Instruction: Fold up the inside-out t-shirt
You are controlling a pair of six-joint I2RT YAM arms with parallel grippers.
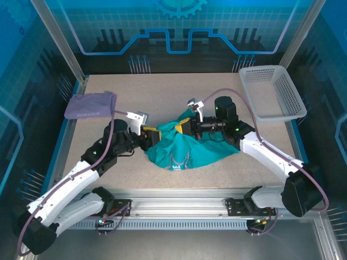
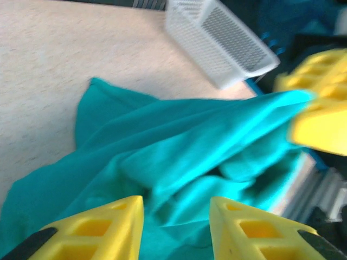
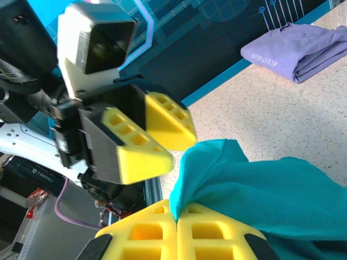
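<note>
Teal-green soft cloth t-shirt (image 1: 195, 154) bunched at the middle of the speckled beige table (image 1: 162, 92), one edge pinched by the right gripper (image 1: 181, 128).

The right gripper's yellow fingers (image 3: 217, 238) are pressed together on a fold of the shirt's edge, and the cloth runs taut from there down to the rumpled heap between the two arms. The left gripper (image 1: 153, 134) sits just beside it at the heap's left end, its yellow fingers (image 2: 103, 227) standing apart with nothing clamped between them, teal cloth lying beyond the gap. A lavender-purple folded cloth garment (image 1: 89, 105) rests at the table's far left edge, well apart from the shirt. A white plastic mesh basket (image 1: 260, 69) stands at the far right corner.
</note>
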